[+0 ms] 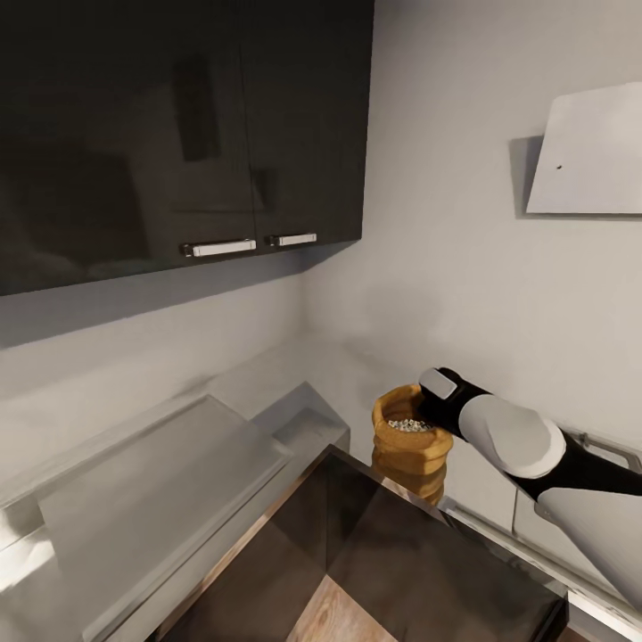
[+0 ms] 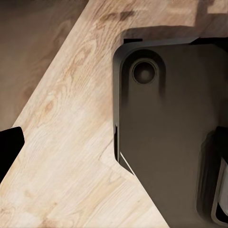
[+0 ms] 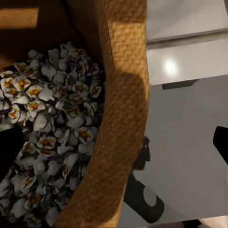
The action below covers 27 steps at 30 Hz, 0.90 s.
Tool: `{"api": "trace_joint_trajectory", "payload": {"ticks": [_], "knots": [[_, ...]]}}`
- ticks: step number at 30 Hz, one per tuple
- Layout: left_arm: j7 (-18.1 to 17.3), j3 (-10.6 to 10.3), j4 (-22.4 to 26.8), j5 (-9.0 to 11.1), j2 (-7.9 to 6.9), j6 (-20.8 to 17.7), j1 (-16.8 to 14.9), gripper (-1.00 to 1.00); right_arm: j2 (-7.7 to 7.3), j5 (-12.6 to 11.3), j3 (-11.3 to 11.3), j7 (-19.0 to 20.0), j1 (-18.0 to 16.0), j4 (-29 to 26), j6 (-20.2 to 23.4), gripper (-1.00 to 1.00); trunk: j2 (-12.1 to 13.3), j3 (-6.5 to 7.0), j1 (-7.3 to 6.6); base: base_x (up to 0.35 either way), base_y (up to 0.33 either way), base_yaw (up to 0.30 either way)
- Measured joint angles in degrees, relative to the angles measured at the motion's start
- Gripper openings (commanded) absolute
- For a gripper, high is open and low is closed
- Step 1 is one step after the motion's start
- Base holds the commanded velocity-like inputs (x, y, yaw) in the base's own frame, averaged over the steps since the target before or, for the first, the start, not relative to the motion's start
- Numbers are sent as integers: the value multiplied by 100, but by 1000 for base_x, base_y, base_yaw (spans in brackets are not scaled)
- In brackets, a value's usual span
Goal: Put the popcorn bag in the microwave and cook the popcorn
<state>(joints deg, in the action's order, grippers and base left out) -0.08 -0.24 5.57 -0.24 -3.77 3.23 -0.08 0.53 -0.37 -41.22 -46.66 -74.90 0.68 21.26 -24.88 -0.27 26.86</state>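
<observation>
The tan-orange popcorn bag (image 1: 408,450) stands upright in the kitchen corner, with whitish popcorn (image 1: 410,425) heaped inside. My right gripper (image 1: 428,410) reaches to its rim from the right. In the right wrist view the bag's rolled wall (image 3: 121,95) runs between the two fingertips, which stand far apart, so the right gripper (image 3: 115,147) is open astride the rim, over the popcorn (image 3: 52,123). The pale grey countertop (image 1: 267,374) lies behind the bag. A pale boxy top (image 1: 160,481) at lower left may be the microwave; its knobs are hidden. My left gripper (image 2: 114,156) hangs open over the floor.
Glossy dark lower cabinet fronts drop to the floor in front of the bag. Black wall cabinets (image 1: 178,134) hang overhead and the white hood (image 1: 588,156) is at upper right. The left wrist view shows wood floor (image 2: 61,142) and the robot's dark base (image 2: 166,133).
</observation>
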Motion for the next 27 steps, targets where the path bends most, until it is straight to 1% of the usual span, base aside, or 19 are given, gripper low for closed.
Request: {"api": "trace_joint_trajectory", "payload": {"ticks": [7,8,10,11,14,16,20,22,27], "knots": [[0,0,0,0,0,-3,0,100,0,-15,-15,-4,13,34,2,100,0,0,0,0,0,0],[0,0,0,0,0,-1,0,100,-2,-23,-64,-3,14,35,2,100,0,0,0,0,0,0],[0,0,0,0,0,0,0,100,-8,-75,-279,-3,14,33,6,100,0,0,0,0,0,0],[0,0,0,0,0,-3,2,100,-33,-144,-529,-1,13,25,13,100,0,0,0,0,0,0],[0,0,-1,0,0,-5,3,100,-95,-317,-1069,-5,15,-3,43,100,0,0,0,0,0,0],[0,0,-1,0,0,-3,4,100,-133,-362,-1221,-4,14,-8,56,100,0,0,0,0,0,0],[0,0,0,0,0,-3,1,100,-191,-395,-1408,-7,14,-11,61,100,0,0,0,0,0,0],[0,0,-2,0,0,-1,7,100,-241,-408,-1421,-11,14,-16,60,100,0,0,0,0,0,0],[0,0,-1,0,0,-1,5,100,-397,-628,-1418,-20,14,-14,64,100,0,0,0,0,0,0]]}}
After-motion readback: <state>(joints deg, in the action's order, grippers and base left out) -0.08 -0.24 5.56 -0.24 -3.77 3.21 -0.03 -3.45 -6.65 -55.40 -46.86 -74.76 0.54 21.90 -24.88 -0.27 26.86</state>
